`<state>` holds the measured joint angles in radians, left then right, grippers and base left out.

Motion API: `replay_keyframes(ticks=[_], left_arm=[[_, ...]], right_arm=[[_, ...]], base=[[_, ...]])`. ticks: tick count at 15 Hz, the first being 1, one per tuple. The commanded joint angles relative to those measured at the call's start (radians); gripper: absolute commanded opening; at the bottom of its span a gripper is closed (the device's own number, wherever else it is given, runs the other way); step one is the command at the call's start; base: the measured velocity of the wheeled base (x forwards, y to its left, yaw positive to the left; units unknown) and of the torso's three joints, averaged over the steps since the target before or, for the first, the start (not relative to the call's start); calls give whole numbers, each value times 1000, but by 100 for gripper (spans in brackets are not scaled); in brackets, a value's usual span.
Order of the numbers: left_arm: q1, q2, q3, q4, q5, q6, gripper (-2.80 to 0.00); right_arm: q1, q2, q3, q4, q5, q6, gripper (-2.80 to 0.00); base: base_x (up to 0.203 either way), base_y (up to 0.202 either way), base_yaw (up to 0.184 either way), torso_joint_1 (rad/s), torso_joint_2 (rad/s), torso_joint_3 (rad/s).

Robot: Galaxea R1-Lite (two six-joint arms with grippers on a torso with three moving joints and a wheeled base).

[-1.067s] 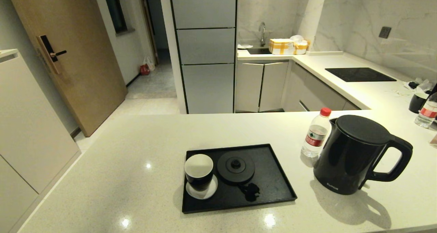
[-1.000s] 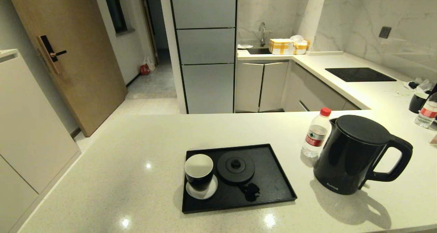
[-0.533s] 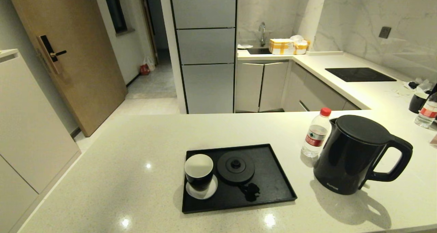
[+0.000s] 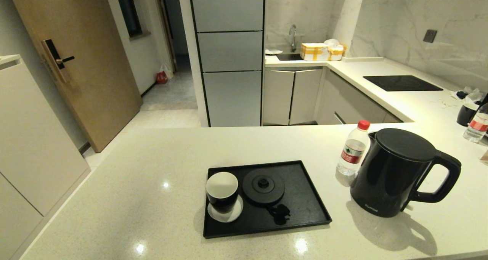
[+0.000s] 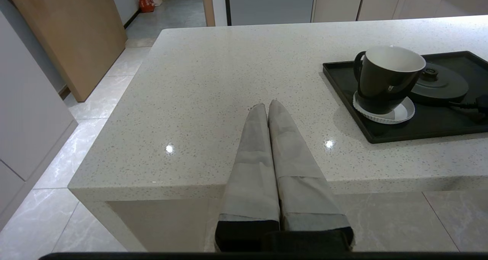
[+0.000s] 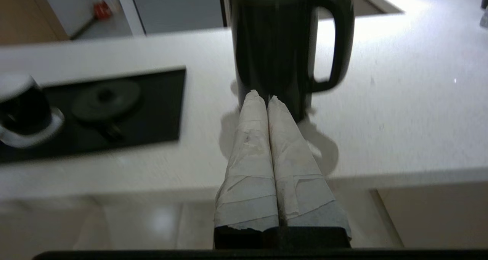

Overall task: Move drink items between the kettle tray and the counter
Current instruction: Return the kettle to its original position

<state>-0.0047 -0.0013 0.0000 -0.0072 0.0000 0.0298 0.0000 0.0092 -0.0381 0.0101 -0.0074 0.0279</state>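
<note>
Nothing on the counter (image 4: 152, 176) has moved since the earlier frames. Right gripper (image 6: 267, 96) sits clenched and empty off the counter's near edge; kettle (image 4: 394, 172) stands straight ahead of it, handle to its right, bottle (image 4: 352, 149) just behind the kettle, tray (image 4: 305, 199) with base disc (image 4: 263, 185) ahead-left. Left gripper (image 5: 268, 104) clenched, parked, tray ahead-right. Probably kettle first: release the jaws, wrap the handle, lift straight, seat it centred on the disc, clear of the cup (image 4: 222, 191).

Left gripper (image 5: 267, 104) closed, well above the counter, level. Right gripper (image 6: 263, 96) apparently closed too, view blurred.
</note>
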Motion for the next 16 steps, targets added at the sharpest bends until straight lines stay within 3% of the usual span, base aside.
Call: replay_keyframes(ticks=[1, 4, 7, 8, 11, 16], left_arm=[[0, 0, 0, 0, 0, -1, -280], [0, 0, 0, 0, 0, 0, -280], [0, 0, 0, 0, 0, 1, -280], [0, 0, 0, 0, 0, 0, -280], [0, 0, 0, 0, 0, 0, -280], [0, 0, 0, 0, 0, 0, -280]], right_arm=[[0, 105, -187, 17, 9, 71, -280], [1, 345, -497, 146, 21, 226, -280], [-2, 466, -656, 577, 0, 293, -280], [-2, 524, -687, 650, -23, 326, -280], [-3, 653, -660, 690, -80, 532, -280], [0, 598, -614, 710, -85, 537, -280]], base=[[0, 0, 0, 0, 0, 0], [0, 0, 0, 0, 0, 0], [0, 0, 0, 0, 0, 0], [0, 0, 0, 0, 0, 0], [0, 0, 0, 0, 0, 0], [0, 0, 0, 0, 0, 0]])
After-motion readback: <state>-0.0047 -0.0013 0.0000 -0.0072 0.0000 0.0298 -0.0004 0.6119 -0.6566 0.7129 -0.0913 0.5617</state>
